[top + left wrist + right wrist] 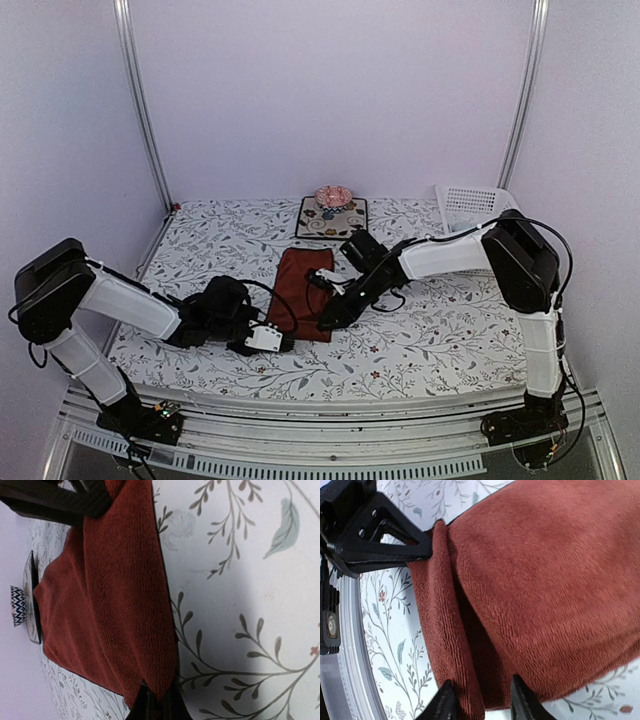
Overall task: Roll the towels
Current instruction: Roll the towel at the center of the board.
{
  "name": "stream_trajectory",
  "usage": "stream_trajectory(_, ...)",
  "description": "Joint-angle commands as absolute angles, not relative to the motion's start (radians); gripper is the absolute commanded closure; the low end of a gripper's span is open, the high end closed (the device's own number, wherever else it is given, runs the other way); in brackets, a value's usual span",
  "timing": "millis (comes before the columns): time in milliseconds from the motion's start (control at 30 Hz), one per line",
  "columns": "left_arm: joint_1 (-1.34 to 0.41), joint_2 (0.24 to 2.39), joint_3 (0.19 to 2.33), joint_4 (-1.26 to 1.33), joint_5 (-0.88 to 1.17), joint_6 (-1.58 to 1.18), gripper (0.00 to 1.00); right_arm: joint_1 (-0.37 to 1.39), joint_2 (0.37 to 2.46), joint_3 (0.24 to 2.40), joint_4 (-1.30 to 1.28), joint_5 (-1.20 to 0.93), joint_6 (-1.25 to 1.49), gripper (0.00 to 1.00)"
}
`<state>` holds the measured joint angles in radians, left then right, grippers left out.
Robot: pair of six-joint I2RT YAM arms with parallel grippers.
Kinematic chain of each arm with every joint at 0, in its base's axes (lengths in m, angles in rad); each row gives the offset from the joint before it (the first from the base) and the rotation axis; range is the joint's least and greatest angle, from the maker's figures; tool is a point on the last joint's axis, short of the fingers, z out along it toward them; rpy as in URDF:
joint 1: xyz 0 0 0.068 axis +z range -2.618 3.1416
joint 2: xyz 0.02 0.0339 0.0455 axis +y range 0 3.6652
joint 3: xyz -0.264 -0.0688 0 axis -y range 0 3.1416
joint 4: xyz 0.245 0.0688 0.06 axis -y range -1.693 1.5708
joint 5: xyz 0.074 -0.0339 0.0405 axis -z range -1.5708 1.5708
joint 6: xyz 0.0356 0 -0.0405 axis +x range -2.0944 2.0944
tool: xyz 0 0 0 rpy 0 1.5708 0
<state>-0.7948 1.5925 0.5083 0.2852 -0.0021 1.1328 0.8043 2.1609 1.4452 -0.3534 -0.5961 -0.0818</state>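
The left gripper (155, 706) pinches the dark red towel (305, 285).

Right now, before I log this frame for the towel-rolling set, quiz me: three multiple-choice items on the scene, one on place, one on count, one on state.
1. Where does the dark red towel lie? A on the square mat; B in front of that mat, mid-table; C behind it.
2. How many towels show from above? A three; B two; C one.
3. The towel's near edge is: A bunched into a fold, pinched by the left gripper; B flat, untouched; C fully rolled.
Key: B, the top view puts it on the mat's near side; C, only the red one shows; A, the wrist views show the left gripper closed on the raised fold.
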Motion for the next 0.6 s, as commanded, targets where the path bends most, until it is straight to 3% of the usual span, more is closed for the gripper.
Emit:
stream_trajectory(0,-0.754,1.582,0.566,0.001,0.151,1.057,1.00,0.797,2.030,1.349,-0.314,-0.476,-0.142,0.54)
stream_trajectory(267,-0.710,1.599,0.654,-0.144,0.246,1.006,1.00,0.870,1.812,1.145,-0.152,-0.216,-0.258,0.30)
stream_trajectory(567,-0.657,1.629,0.781,-0.327,0.377,0.975,1.00,1.121,1.780,0.950,0.201,0.089,-0.597,0.22)
